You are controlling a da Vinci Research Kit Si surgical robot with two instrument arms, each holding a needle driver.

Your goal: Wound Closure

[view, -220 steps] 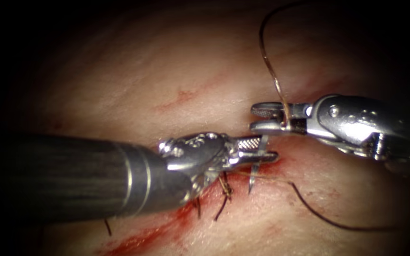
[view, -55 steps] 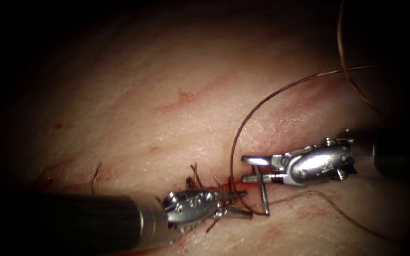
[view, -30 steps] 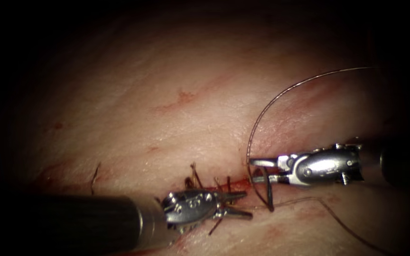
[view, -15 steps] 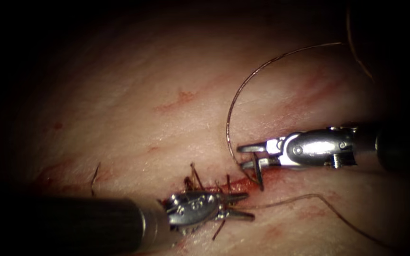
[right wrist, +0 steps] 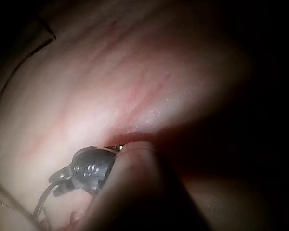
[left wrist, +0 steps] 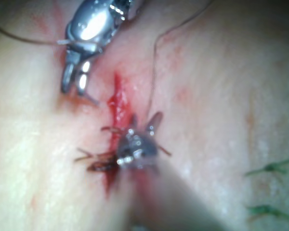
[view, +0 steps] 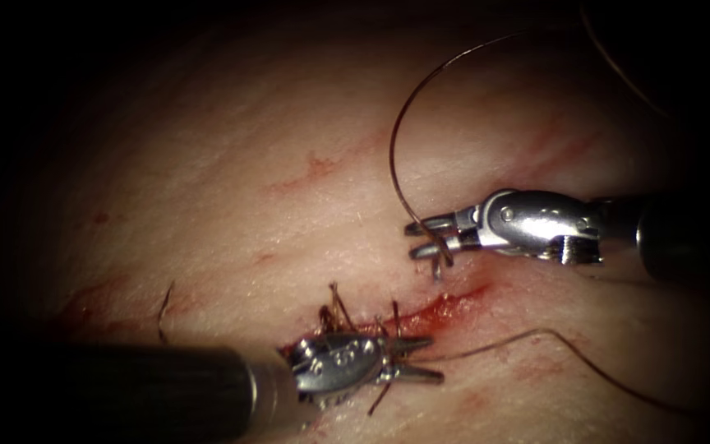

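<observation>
- Your right tool (view: 422, 238) sits just above the open red part of the cut (view: 445, 306), with its jaws clamped on the needle (view: 439, 256). Little of the needle shows: a short dark piece crosses the jaws and pokes out below them, so I cannot tell where along its curve you are holding it.
- The needle's free end hangs just over the tissue (view: 273, 164) at the upper edge of the cut. It looks clear of the surface, not buried, though the gap is too fine to be sure.
- Your left tool (view: 422, 359) lies low along the cut beside the knotted stitches (view: 337, 308), with its jaws parted. The thread (view: 394, 156) running off to the right passes between or just by them, and I cannot tell whether they touch it.
- Expect the needle to be stiff, light and slick. It will likely swivel if gripped at the very tip or at the thread end, so hold it on the body of the curve, square across the jaws.
- The thread arches up from the right tool in a springy loop. It is thin and easily frayed, so grip it lightly and away from the needle.
- The tissue is soft and wet with red fluid (view: 462, 298); its edges probably tear if pinched hard.
</observation>
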